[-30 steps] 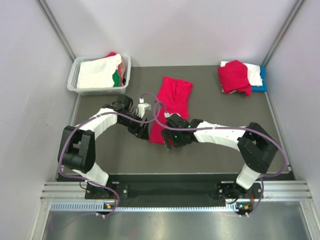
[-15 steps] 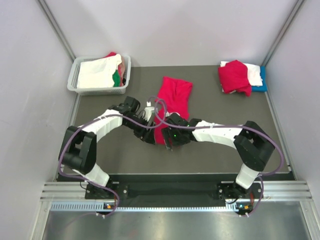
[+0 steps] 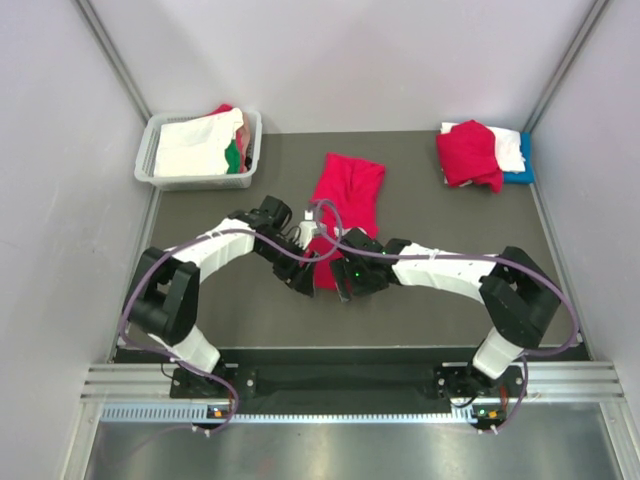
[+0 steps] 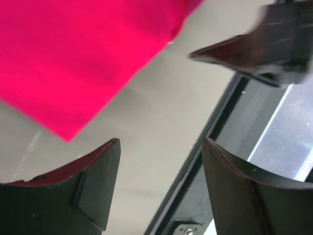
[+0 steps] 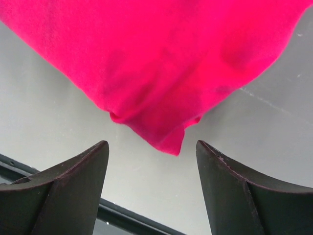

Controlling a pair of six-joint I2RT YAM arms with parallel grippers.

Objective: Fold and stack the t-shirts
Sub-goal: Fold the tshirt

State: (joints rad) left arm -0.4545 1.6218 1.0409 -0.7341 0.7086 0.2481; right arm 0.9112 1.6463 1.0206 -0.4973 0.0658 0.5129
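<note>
1. I'm looking down on a dark grey flat table surface [image 3: 440, 230] between pale walls; both arms reach in toward its middle.
2. A long bright red cloth t-shirt [image 3: 348, 195] lies mid-table as a narrow strip running away from the arm bases. Its near end sits between the two wrists.
3. A pale translucent plastic tub [image 3: 190, 183] stands at the far left corner. It holds crumpled white cloth [image 3: 195, 145], with scraps of red and green at its right side.
4. A small pile of shirts [image 3: 470, 152] rests at the far right corner, with red on top and white and blue edges showing beneath.
5. My left gripper [image 4: 161, 183] is low at the near left edge of the strip. Its fingers are spread apart with only bare table between them, and the red hem lies just ahead and to one side.
6. My right gripper [image 5: 151, 188], just beside the left one, also has its fingers spread and holds nothing. A red corner of the hem lies just ahead of the gap.
</note>
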